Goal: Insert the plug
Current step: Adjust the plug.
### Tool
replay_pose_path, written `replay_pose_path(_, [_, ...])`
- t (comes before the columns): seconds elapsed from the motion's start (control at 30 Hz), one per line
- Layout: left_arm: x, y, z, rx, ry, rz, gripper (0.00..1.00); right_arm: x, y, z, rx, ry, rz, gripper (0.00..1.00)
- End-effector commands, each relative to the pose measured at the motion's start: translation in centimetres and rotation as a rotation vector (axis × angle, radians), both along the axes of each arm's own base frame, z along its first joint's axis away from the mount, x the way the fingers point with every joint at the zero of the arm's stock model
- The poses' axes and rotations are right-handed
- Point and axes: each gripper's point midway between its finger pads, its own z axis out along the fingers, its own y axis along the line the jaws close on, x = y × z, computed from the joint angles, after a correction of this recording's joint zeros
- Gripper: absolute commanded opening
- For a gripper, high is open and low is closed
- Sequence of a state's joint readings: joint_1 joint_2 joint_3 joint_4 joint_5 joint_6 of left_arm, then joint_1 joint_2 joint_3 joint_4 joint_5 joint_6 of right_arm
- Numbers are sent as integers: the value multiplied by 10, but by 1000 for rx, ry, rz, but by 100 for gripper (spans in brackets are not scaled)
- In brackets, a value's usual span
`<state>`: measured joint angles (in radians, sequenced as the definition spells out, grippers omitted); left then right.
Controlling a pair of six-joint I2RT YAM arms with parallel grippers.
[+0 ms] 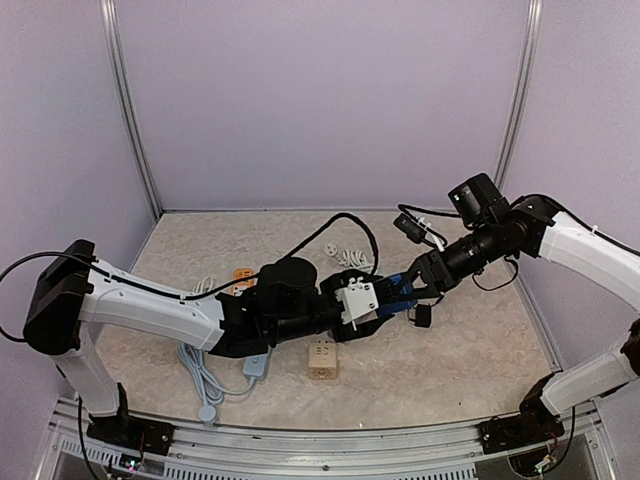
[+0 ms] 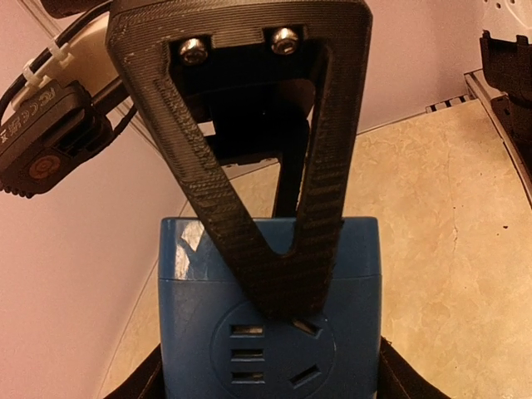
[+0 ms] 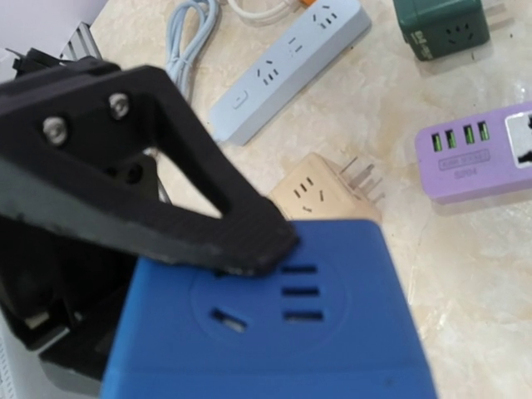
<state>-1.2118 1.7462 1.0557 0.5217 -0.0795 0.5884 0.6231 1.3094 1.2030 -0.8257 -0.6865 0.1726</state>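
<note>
A blue cube plug (image 1: 398,290) with socket slots on its faces hangs above the middle of the table, held between both arms. My right gripper (image 1: 408,288) is shut on it from the right; in the right wrist view one black finger (image 3: 249,237) presses on a socket face of the cube (image 3: 332,332). My left gripper (image 1: 380,300) comes in from the left. In the left wrist view its upper finger (image 2: 287,283) lies on the cube's socket face (image 2: 199,332), and the lower finger shows at both bottom corners. The cube's prongs are hidden.
On the table lie a beige cube adapter (image 3: 320,187) with bare prongs, a light blue power strip (image 3: 287,62), a purple strip (image 3: 478,150) and a green adapter (image 3: 440,25). A black cable (image 1: 345,222) loops behind the arms. The beige adapter (image 1: 322,361) sits just below the grippers.
</note>
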Motion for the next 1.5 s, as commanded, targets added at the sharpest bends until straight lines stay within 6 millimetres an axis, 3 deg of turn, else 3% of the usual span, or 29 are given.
replay_pose_path(0.0, [-3,-12,4,-28,26,-10,50,-7,12,14,99,-35,64,8])
replay_pose_path(0.3, [-1,-13,18,-67,12,20,49,-5,17,23,176,-42,28,36])
replay_pose_path(0.53, [3,-17,20,-77,-2,41,49,0,21,24,218,-37,-1,41])
replay_pose_path(0.93, [6,-16,26,-110,1,66,46,3,24,25,271,-45,-29,65])
replay_pose_path(1.17, [7,-15,28,-128,9,71,45,7,22,24,266,-57,-59,61])
replay_pose_path(1.3, [8,-14,31,-135,3,82,46,8,22,25,257,-62,-60,38])
replay_pose_path(1.4, [10,-11,31,-144,7,97,59,9,20,22,231,-60,-60,23])
replay_pose_path(1.47, [11,-7,31,-149,15,111,68,9,20,21,217,-60,-61,19])
